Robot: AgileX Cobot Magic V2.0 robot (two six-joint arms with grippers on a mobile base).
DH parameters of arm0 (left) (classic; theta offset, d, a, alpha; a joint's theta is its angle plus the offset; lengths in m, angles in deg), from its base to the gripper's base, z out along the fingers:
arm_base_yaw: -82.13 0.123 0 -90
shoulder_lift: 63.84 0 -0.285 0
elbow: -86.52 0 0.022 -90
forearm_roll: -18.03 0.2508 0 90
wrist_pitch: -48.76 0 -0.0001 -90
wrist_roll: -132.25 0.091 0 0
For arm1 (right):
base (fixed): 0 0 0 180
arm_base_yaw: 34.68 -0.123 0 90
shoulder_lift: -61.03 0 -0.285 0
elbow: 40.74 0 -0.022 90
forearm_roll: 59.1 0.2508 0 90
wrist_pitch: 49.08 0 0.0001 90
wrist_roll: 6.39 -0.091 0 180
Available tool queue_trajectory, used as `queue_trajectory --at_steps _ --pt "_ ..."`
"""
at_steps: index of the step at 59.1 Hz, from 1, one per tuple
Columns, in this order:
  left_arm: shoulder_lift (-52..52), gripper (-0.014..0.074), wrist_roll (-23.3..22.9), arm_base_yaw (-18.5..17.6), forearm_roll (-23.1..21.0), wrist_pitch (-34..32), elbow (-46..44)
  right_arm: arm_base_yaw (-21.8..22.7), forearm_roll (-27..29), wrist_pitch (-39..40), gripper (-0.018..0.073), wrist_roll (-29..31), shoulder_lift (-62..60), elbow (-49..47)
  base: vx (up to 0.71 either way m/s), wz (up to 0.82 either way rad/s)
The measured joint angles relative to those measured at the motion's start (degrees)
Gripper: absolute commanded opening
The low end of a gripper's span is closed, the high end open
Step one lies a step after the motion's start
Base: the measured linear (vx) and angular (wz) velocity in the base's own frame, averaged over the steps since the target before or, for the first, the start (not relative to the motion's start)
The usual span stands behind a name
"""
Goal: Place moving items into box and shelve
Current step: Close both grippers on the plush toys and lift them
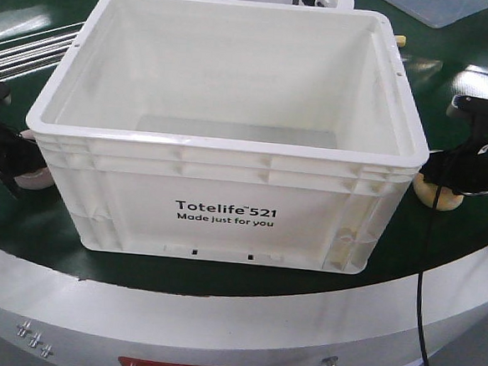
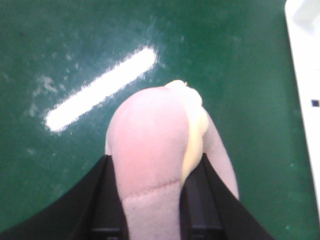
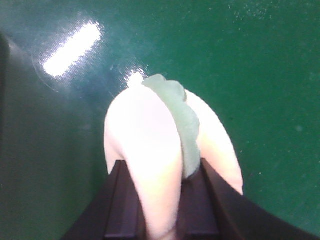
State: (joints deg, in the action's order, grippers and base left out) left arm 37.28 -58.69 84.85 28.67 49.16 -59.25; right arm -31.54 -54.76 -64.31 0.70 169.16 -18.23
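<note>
The box (image 1: 225, 207), a large white tote printed "Totelife 521", stands open-topped in the middle of the green table, and what I can see of its inside is bare. To its left, my left gripper (image 1: 6, 166) (image 2: 152, 200) is shut on the pink plush toy (image 1: 32, 176) (image 2: 147, 150), squeezed between the black fingers (image 2: 107, 200) low over the green surface. To the box's right, my right gripper (image 1: 445, 176) (image 3: 160, 200) is shut on the yellow plush toy (image 1: 437, 196) (image 3: 145, 150), whose green leaf (image 3: 180, 120) runs across its top.
Metal rods (image 1: 27, 51) lie behind the box at the left. A blue bin (image 1: 440, 8) sits at the back right. The box's wall (image 2: 305, 75) is close on the left gripper's right. A black cable (image 1: 419, 312) hangs over the table's curved white edge (image 1: 217, 323).
</note>
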Motion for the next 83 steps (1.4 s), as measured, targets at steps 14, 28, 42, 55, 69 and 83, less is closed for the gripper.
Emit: queue_trajectory --at_steps 14,28,42,55,69,83 --pt "-4.45 -0.0022 0.06 0.00 0.00 -3.85 0.32 0.00 0.13 0.27 -0.0013 0.77 -3.55 0.32 0.00 0.00" --pt "-10.06 -0.0022 0.19 0.00 0.00 -6.73 0.32 0.00 0.18 0.39 -0.0013 0.79 -9.05 0.33 0.00 0.00" --pt "-15.84 -0.0022 0.25 0.00 0.00 -8.58 0.32 0.00 0.18 0.34 -0.0013 0.79 -15.28 0.33 0.00 0.00" --pt "-21.47 -0.0022 0.30 0.00 0.00 -10.78 0.32 0.00 0.18 0.34 -0.0013 0.79 -21.52 0.53 0.00 0.00" --pt "-26.59 -0.0022 0.30 0.00 0.00 -13.57 0.32 0.00 0.18 0.34 -0.0013 0.97 -28.37 0.56 0.00 0.00" --pt "-29.34 -0.0022 0.24 -2.04 2.02 -15.53 0.12 -0.40 0.31 0.45 -0.0013 1.01 -32.43 0.56 0.00 0.00"
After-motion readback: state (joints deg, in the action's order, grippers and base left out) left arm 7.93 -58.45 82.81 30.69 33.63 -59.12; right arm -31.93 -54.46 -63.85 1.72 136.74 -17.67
